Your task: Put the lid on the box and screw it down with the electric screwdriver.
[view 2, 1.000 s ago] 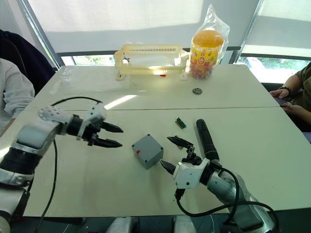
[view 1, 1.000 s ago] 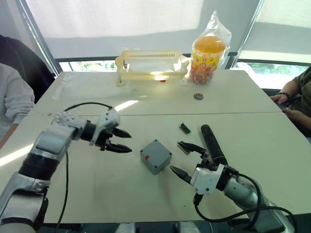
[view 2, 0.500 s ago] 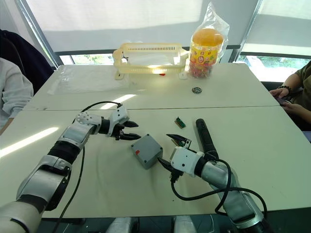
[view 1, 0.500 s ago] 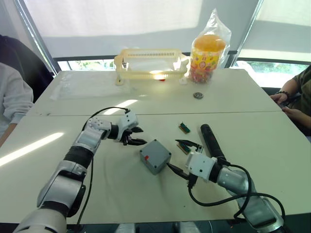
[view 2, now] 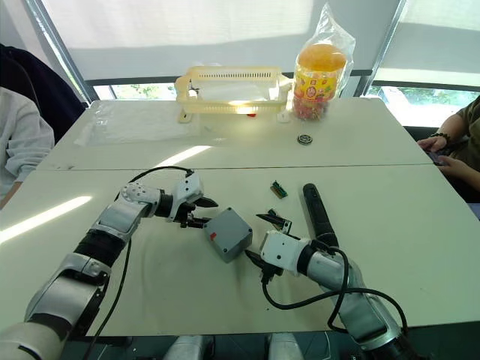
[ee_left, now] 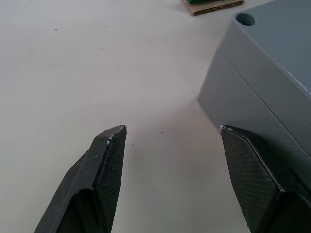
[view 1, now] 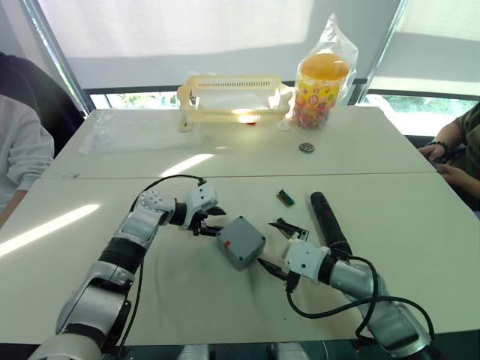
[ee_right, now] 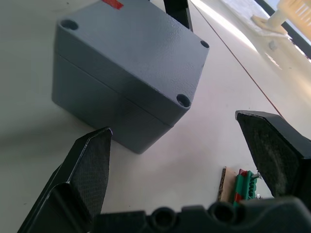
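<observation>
Box (view 1: 240, 241) seen on table (view 1: 390, 161) centre, lid (ee_right: 131, 46) already seated on top, seam visible, screw holes empty. Left gripper (view 1: 212, 222) spread open, nothing held, one finger beside box wall. Right gripper (view 1: 279, 246) wide open, empty, placed just beside box's other side. Electric screwdriver (view 1: 325, 221) laid flat on table near right arm, untouched.

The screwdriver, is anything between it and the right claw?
Yes. A small green-brown piece lies on the table between the open right claw and the screwdriver, close beside the claw's upper finger. The claw faces the box, not the screwdriver, which lies untouched behind it.
</observation>
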{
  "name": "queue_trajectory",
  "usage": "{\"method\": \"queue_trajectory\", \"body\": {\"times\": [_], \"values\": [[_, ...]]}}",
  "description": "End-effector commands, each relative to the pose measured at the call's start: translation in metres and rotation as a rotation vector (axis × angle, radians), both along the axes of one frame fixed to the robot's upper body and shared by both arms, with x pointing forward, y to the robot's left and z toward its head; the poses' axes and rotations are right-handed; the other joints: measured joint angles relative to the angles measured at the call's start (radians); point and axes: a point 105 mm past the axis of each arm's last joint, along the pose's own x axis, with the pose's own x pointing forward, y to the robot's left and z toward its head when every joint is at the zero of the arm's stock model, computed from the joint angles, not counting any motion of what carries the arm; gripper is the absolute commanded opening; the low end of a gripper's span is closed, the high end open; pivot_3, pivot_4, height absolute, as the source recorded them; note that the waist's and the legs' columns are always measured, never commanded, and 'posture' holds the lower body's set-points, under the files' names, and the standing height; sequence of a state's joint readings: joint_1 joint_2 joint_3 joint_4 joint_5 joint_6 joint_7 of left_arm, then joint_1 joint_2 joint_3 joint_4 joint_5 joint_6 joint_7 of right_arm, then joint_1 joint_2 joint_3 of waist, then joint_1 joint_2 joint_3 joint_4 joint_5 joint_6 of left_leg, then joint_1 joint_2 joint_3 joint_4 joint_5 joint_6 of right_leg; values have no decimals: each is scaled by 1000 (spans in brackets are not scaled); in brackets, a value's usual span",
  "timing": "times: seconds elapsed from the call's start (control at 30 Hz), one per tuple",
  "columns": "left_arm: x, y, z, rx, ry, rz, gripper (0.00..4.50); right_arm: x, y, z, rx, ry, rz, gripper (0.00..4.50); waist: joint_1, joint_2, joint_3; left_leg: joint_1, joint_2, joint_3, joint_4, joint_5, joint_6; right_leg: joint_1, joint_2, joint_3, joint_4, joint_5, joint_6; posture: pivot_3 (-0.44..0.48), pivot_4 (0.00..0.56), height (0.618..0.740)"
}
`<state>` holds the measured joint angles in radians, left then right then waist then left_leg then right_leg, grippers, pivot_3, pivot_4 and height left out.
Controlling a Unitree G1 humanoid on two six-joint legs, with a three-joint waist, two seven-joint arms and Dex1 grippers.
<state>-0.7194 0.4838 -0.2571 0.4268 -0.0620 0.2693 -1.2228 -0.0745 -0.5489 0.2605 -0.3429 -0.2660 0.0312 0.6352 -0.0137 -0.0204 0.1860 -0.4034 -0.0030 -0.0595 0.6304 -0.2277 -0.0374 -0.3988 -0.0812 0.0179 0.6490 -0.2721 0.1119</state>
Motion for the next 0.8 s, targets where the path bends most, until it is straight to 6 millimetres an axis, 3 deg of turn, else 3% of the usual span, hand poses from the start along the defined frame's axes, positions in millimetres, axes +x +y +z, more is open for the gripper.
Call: {"method": "queue_trajectory", "body": {"times": [0.03, 0.5, 0.8], "values": [[-12, -4, 11, -28, -10, -40, 3140, 6, -1, 11, -8, -58, 12, 4453, -1, 0, 0, 0, 0, 0, 0, 0, 0, 0, 0, 0, 0, 0, 0, 0, 150, 740], [-44, -2, -3, -26, 55, -34, 3140, 19, -9, 21, -59, -97, 63, 4453, 1, 0, 0, 0, 0, 0, 0, 0, 0, 1, 0, 0, 0, 0, 0, 0, 150, 740], [-45, 1, -2, -32, 48, 19, 3140, 21, -13, 23, -59, -106, 63, 4453, 0, 0, 0, 0, 0, 0, 0, 0, 0, 1, 0, 0, 0, 0, 0, 0, 150, 740]]}}
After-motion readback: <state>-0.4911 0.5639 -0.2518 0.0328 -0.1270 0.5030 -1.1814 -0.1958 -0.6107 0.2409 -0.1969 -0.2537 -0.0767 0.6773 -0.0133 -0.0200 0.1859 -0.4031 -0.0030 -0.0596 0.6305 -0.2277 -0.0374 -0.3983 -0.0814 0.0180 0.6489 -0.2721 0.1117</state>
